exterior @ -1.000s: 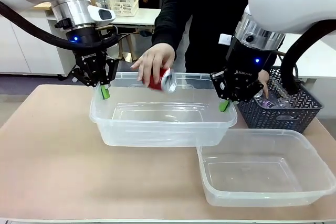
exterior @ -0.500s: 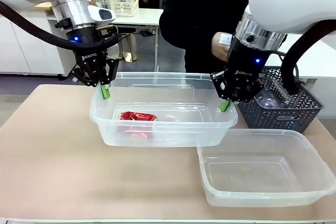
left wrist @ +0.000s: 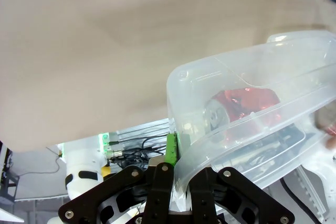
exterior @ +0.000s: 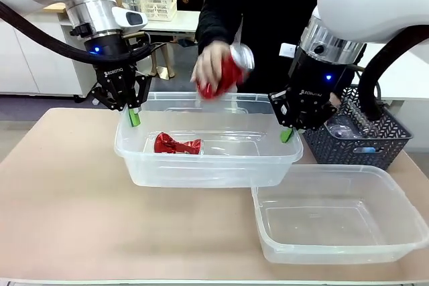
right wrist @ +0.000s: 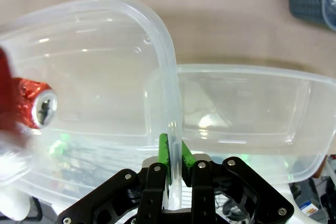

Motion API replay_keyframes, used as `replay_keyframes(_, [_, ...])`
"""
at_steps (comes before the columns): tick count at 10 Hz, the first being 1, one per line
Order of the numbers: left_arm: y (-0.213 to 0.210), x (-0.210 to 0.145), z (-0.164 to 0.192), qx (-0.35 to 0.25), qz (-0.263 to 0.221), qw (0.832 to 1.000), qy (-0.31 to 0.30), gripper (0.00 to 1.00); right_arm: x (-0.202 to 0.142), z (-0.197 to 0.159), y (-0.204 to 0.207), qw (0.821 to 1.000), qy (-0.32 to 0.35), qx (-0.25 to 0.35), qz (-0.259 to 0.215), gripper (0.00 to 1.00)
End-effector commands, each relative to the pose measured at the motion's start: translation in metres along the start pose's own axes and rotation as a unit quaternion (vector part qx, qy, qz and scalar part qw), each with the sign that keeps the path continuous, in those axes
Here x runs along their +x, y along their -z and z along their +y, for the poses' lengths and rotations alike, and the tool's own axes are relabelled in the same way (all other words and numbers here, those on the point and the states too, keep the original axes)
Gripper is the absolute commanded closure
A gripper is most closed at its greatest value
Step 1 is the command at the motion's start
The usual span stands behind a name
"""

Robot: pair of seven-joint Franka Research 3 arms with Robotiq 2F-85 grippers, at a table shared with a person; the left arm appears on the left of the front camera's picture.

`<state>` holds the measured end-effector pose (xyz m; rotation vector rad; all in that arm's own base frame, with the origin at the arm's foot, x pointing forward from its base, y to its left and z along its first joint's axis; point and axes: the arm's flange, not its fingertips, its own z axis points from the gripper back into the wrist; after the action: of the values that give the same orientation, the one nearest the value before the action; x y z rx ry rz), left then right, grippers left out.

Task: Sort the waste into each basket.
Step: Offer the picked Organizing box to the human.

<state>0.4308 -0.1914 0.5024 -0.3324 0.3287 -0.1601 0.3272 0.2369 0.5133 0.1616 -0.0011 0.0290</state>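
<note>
One crushed can (exterior: 177, 144) now lies in the tub (exterior: 221, 169), newly dropped; my left gripper (exterior: 134, 117) and right gripper (exterior: 287, 135) stay clamped on its end rims while the person's hand (exterior: 209, 65) brings another can (exterior: 236, 63) just above, between them.

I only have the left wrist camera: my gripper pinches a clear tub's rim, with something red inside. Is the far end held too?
Observer: Yes. The right gripper is shut on the tub's opposite rim.
Operator: What's the red thing?
Observer: A crushed red can lying on the tub's floor, towards your left end.
Operator: Anything more coming?
Observer: The person's hand holds a second red can above the tub's far rim.
</note>
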Motion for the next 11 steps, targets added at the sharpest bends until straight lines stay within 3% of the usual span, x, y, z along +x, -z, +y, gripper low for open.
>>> replay_keyframes(1, [-0.0041,-0.0039,-0.0043,-0.010,0.002,1.000,0.003,0.96,0.0022,-0.0019,0.0002,1.000,0.002,0.001,0.003,0.95])
replay_keyframes(11, [-0.0041,-0.0039,-0.0043,-0.010,0.002,1.000,0.003,0.96,0.0022,-0.0019,0.0002,1.000,0.002,0.001,0.003,0.95])
